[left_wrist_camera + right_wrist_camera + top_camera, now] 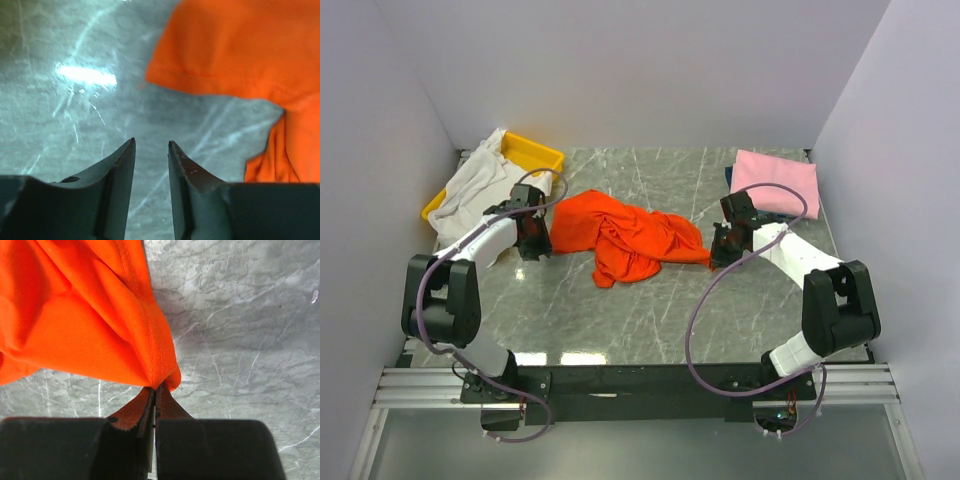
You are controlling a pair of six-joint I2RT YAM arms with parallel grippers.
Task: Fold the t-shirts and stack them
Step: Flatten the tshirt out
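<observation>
The orange-red t-shirt [625, 237] lies crumpled in the middle of the marble table. My right gripper [156, 390] is shut on a hemmed edge of the orange-red t-shirt [85, 315] at its right end; in the top view this gripper [721, 250] sits at the cloth's right tip. My left gripper [151, 145] stands open over bare table, with nothing between its fingers, just left of the shirt's edge [235, 50]; from above it [534, 244] is beside the shirt's left side. A pale pink t-shirt [775, 182] lies folded at the back right. A white t-shirt [472, 190] hangs over the tray.
A yellow plastic tray [532, 151] stands at the back left under the white cloth. A dark blue cloth edge [782, 216] shows beneath the pink one. White walls close in the table on three sides.
</observation>
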